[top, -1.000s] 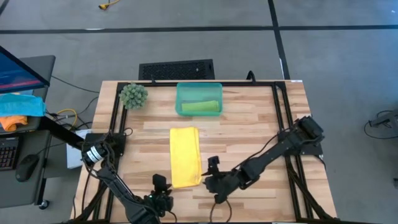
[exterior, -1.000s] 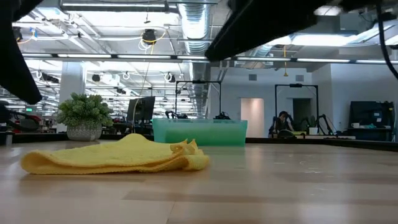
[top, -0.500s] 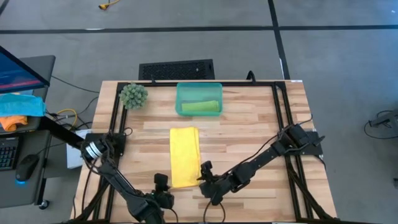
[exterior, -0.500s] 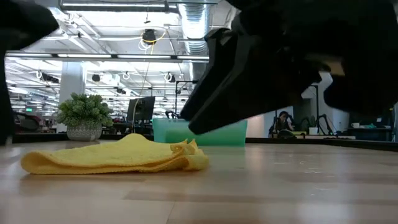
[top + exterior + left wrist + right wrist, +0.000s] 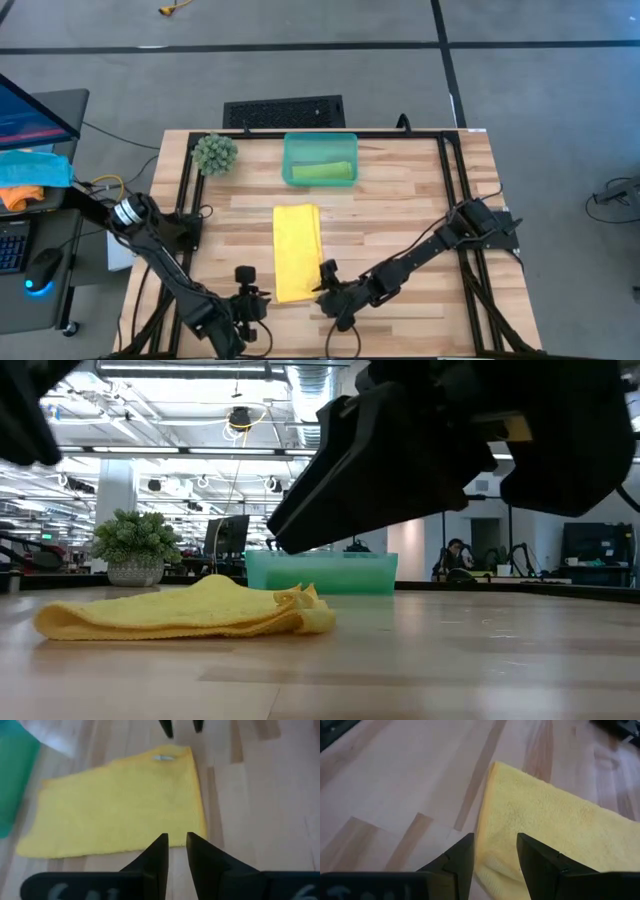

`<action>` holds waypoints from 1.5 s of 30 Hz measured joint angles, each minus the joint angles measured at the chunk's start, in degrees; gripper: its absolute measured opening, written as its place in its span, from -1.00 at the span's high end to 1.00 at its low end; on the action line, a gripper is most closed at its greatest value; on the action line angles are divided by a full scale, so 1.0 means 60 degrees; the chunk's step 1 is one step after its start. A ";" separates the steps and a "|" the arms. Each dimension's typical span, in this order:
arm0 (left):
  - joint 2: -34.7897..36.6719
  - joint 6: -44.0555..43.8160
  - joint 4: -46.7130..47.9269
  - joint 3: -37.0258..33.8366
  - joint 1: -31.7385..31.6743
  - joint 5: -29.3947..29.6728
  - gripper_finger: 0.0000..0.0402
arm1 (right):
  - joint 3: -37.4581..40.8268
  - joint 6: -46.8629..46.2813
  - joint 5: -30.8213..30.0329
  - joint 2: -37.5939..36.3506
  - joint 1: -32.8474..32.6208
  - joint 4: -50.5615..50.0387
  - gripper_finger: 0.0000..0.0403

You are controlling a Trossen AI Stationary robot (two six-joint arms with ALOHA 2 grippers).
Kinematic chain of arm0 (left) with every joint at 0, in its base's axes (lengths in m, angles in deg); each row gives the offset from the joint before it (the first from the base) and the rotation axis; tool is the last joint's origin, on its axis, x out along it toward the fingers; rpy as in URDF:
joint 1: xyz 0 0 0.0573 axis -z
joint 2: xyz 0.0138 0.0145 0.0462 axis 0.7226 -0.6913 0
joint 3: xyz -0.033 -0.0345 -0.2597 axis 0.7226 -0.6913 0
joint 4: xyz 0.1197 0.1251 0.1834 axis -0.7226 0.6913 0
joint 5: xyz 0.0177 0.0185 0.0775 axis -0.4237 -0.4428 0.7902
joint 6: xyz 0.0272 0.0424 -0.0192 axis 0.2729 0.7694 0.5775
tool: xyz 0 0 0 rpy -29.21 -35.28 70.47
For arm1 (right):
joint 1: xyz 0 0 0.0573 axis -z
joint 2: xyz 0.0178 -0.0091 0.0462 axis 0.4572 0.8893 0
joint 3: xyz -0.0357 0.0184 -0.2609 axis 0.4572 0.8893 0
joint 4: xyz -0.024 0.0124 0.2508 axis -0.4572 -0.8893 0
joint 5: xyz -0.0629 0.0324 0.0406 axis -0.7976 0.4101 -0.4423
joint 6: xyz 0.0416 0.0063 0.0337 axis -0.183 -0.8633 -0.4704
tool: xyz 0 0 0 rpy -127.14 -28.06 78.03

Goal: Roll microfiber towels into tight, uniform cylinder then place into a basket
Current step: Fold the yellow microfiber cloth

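Where planks run, wooden table.

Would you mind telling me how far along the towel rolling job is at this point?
Done: the green towel lies in the basket. In hand: the yellow towel lies folded flat, unrolled, with the right gripper open at its near corner and the left gripper poised at its near edge, holding nothing. Left: rolling it and placing it in the basket.
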 joint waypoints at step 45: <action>-0.1543 0.1849 -0.2174 -0.0536 -0.1610 -0.1685 0.25 | -0.0004 -0.0082 0.1385 0.0612 0.0690 -0.0400 0.15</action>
